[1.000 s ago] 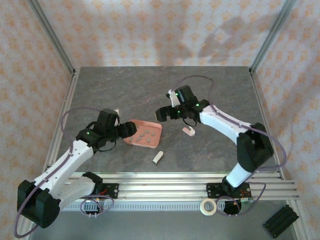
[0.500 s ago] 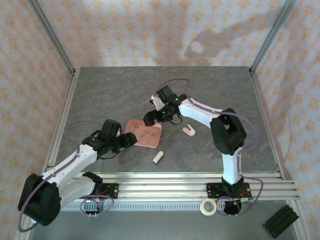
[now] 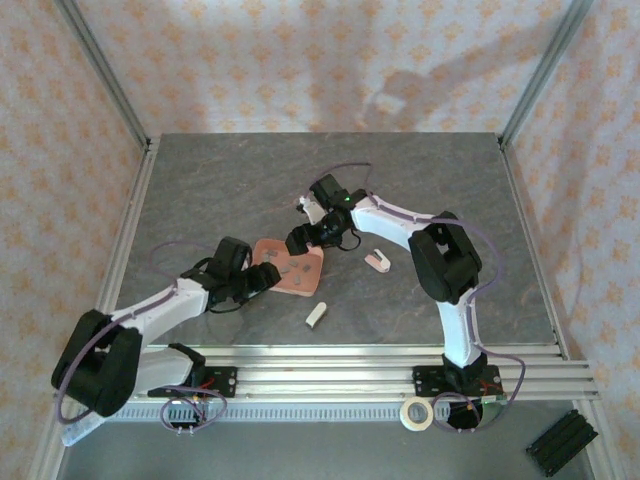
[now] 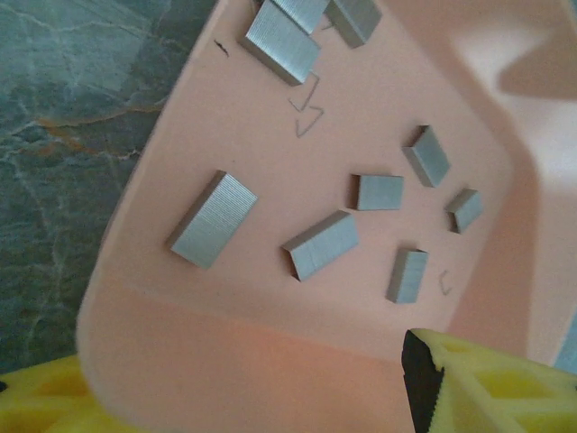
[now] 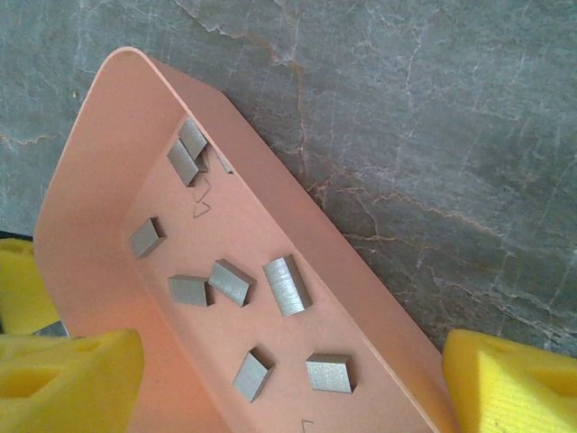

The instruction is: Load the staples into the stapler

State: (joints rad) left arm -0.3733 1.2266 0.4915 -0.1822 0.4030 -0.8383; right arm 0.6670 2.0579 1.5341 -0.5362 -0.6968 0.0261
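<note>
Right gripper point(image 3: 301, 240) spread wide over tray point(image 5: 95, 158) w/ staples point(image 5: 287, 285). Left gripper point(image 3: 267, 276) astride tray's near-left corner, grip unclear. Stapler point(image 3: 378, 261) lies right of tray, apart.

The staples point(image 4: 322, 244) lie scattered in a tray point(image 3: 300, 283) near the middle of the counter point(image 3: 220, 180). The stapler point(image 3: 378, 261) lies right of the tray, apart from it; a stubby piece point(image 3: 315, 316) lies before the tray.

The left end effector point(image 3: 268, 276) crowds the left rim of the tray point(image 3: 302, 288), and the right end effector point(image 3: 303, 240) crowds its far rim. Its near-right side is open. The stapler point(image 3: 378, 261) lies to the right, the cream piece point(image 3: 315, 315) nearer. The far desk point(image 3: 220, 180) is bare.
</note>
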